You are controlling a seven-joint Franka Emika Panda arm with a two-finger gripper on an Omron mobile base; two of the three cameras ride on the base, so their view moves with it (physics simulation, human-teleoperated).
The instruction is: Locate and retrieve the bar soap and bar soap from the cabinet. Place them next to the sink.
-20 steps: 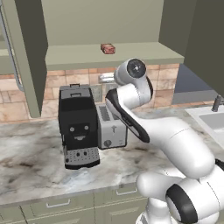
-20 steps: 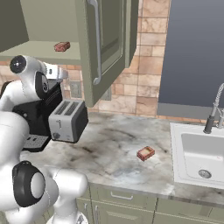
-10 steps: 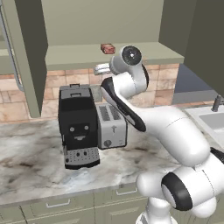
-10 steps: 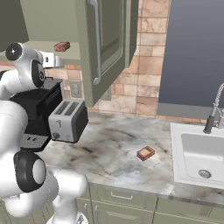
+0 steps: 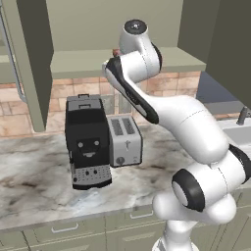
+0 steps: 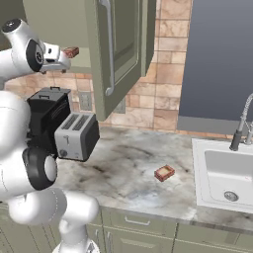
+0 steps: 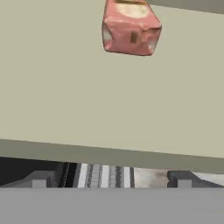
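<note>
One bar soap point(image 7: 131, 28), pinkish with reddish-brown edges, lies on the olive cabinet shelf point(image 7: 87, 92) ahead of my gripper point(image 7: 111, 180). The gripper is open, its fingertips point(image 7: 39, 179) wide apart at the shelf's front edge and short of the soap. From the right base view the gripper point(image 6: 63, 60) sits just left of and slightly below this soap point(image 6: 71, 51). The other bar soap point(image 6: 164, 173) lies on the marble counter left of the pale sink point(image 6: 217, 185). The cabinet point(image 6: 123, 44) has its door swung open.
A silver toaster point(image 5: 125, 142) and a black coffee machine point(image 5: 87, 142) stand on the counter point(image 5: 39, 181) right below the shelf point(image 5: 83, 62). The dark faucet point(image 6: 241, 129) rises behind the sink. An open cabinet door point(image 5: 34, 63) hangs at the left.
The arm has lifted the hand from toaster height up to the cabinet shelf's edge, closer to the soap there. Soaps and base have not moved.
</note>
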